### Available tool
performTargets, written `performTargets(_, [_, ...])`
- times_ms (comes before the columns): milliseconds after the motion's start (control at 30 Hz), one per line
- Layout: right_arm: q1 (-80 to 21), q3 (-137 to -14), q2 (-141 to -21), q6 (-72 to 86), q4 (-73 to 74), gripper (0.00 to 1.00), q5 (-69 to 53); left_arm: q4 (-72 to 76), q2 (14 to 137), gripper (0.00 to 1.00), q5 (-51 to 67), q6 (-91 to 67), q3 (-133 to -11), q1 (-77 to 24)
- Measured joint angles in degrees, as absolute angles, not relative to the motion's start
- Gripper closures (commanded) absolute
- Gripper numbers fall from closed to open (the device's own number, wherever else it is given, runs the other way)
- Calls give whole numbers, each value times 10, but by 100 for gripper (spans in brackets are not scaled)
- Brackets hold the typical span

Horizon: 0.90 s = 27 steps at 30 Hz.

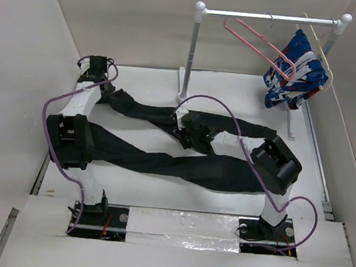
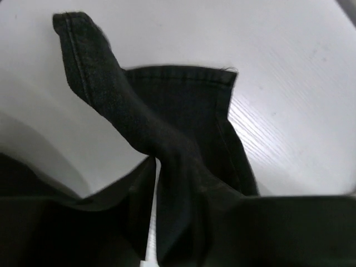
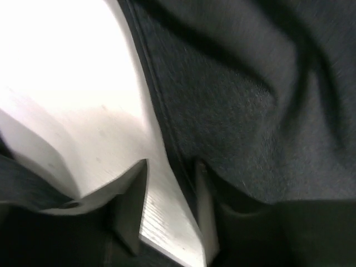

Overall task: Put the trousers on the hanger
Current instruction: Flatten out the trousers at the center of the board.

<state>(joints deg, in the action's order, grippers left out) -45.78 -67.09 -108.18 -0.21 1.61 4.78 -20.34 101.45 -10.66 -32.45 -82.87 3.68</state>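
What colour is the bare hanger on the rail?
Pink. The hanger shows best in the top view.

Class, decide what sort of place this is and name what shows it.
Probably a lab test cell for clothes handling: white walled table, garment rail with a pink hanger, two robot arms bolted at the near edge.

Black trousers (image 2: pixel 183 172) lie crumpled on the white worktop (image 2: pixel 289 83); a twisted fold (image 2: pixel 94 72) crosses left of their stitched hem (image 2: pixel 178 75).
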Motion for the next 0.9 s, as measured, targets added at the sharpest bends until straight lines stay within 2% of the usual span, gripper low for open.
performTargets(33, [-458, -670, -1084, -3, 21, 79, 52, -209, 1025, 59, -118, -316, -834, 36])
performTargets(67, [-458, -668, -1084, -2, 24, 83, 57, -211, 1035, 42, -129, -312, -837, 35])
performTargets(100, [-458, -665, -1082, 1, 24, 94, 62, -211, 1043, 38, -138, -306, -837, 34])
performTargets(167, [-455, -656, -1076, 9, 21, 100, 69, -212, 1050, 34, -146, -303, -835, 34])
performTargets(333, [-442, -605, -1032, 23, 20, 99, 72, -188, 1047, 35, -160, -302, -815, 41])
performTargets(433, [-434, -574, -992, 29, 21, 88, 73, -176, 1047, 35, -177, -303, -791, 55])
performTargets(467, [-431, -567, -980, 30, 22, 81, 73, -176, 1047, 36, -182, -303, -784, 59])
performTargets(500, [-430, -562, -969, 32, 21, 64, 73, -177, 1047, 36, -187, -303, -777, 63])
performTargets(600, [-423, -548, -936, 33, 26, 46, 71, -179, 1047, 37, -204, -304, -772, 72])
performTargets(800, [-411, -512, -865, 32, 26, 45, 56, -178, 1075, 38, -217, -301, -783, 74])
performTargets(900, [-408, -484, -824, 32, 22, 47, 46, -179, 1117, 43, -218, -295, -804, 74])
